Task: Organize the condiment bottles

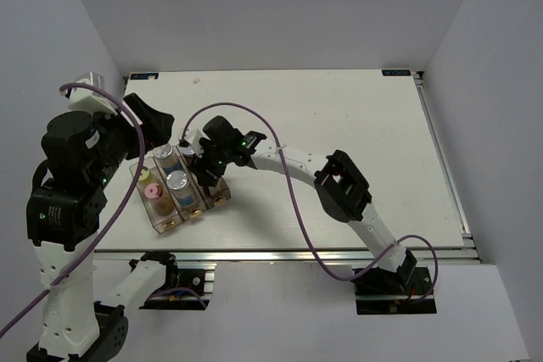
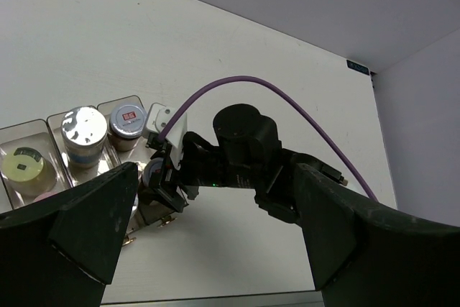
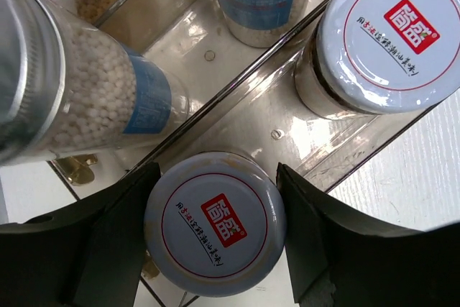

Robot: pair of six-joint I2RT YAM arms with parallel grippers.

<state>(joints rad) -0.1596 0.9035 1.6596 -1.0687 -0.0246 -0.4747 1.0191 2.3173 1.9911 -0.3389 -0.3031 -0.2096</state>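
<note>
Crowding other jars (image 3: 388, 34) in the tray (image 3: 237, 116), right pincer (image 3: 215, 203) clenches a grey-lidded jar (image 3: 214, 231); left pincer (image 2: 215, 228) hangs released.

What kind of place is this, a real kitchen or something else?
Probably a robot test bench in a lab, not a kitchen: a white table boxed in by plain white walls, a left arm and right arm bolted at its near edge, and a loose purple cable.
</note>
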